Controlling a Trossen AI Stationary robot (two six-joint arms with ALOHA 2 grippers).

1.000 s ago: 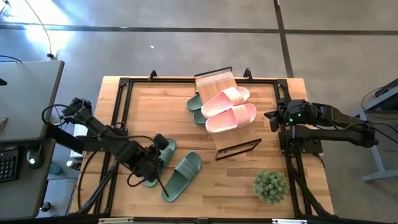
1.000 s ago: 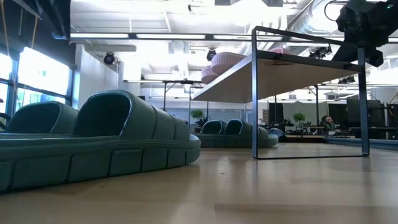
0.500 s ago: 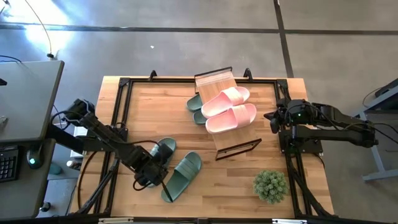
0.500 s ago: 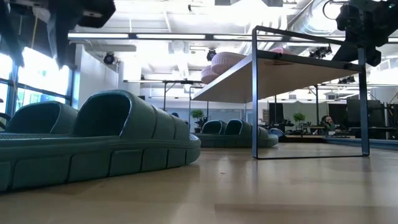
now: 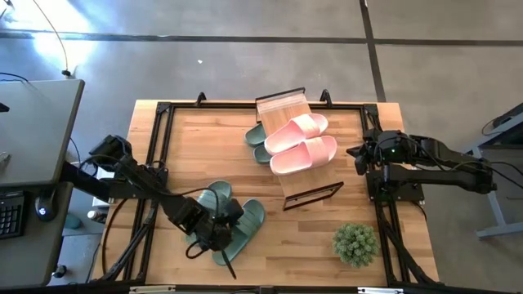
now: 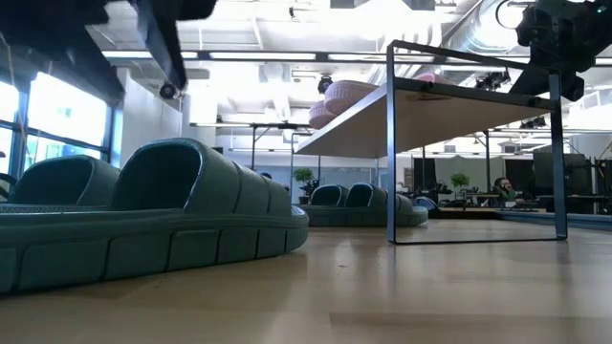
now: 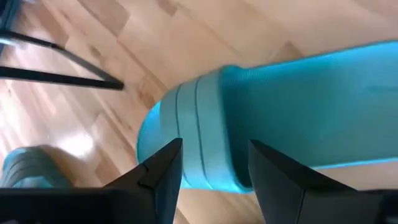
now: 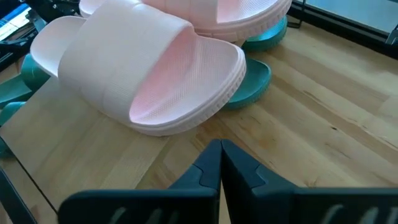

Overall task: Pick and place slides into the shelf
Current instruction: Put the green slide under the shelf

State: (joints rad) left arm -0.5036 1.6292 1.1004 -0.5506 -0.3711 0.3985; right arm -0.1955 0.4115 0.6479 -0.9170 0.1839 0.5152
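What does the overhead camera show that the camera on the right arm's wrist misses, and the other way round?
Only overhead: the left claw over two green sandals near the table's front, the potted plant, and the whole wooden rack.

Only the wrist camera: the right claw shut, seen close up, and the ribbed texture inside a pink sandal.

Both: the pink pair on the rack's top, with green sandals beneath them.

A small green potted plant (image 5: 355, 243) stands on the wooden table (image 5: 327, 220) near its corner.
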